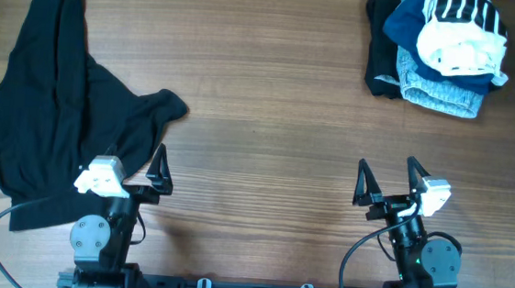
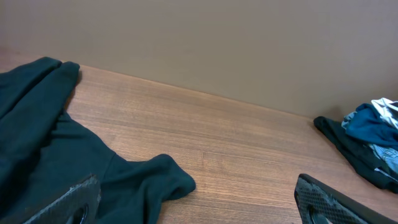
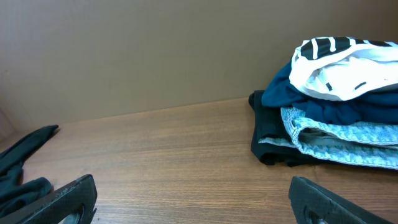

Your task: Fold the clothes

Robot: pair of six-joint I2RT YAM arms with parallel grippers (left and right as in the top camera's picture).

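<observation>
A large plain black garment (image 1: 54,100) lies crumpled on the left of the table; it also shows in the left wrist view (image 2: 56,162). A white T-shirt with black stripes (image 1: 464,31) sits on top of a pile (image 1: 430,56) of blue, light blue and black clothes at the far right; the T-shirt also shows in the right wrist view (image 3: 342,68). My left gripper (image 1: 136,167) is open and empty, its left finger over the black garment's edge. My right gripper (image 1: 388,182) is open and empty over bare wood, well short of the pile.
The wooden table (image 1: 270,99) runs between the black garment and the pile. A plain wall (image 3: 155,50) stands behind the table's far edge. Cables hang at both arm bases near the front edge.
</observation>
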